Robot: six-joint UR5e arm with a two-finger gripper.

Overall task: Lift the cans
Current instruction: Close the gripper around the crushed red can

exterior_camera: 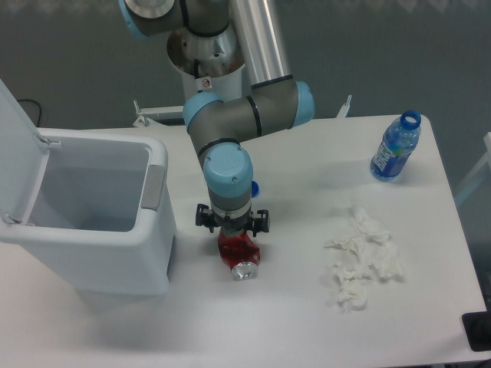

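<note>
The red can [238,251] lies on its side on the white table [291,322], its silver end facing the front edge. My gripper [232,230] points straight down over the can's far end, right beside the bin. The fingers show at both sides of the gripper, spread open and not closed on the can. The can rests on the table surface.
A white bin [92,222] with its lid raised stands at the left, close to the gripper. Crumpled white tissues [360,257] lie to the right. A blue plastic bottle [395,147] stands at the back right corner. A small blue cap [255,187] peeks out behind the wrist.
</note>
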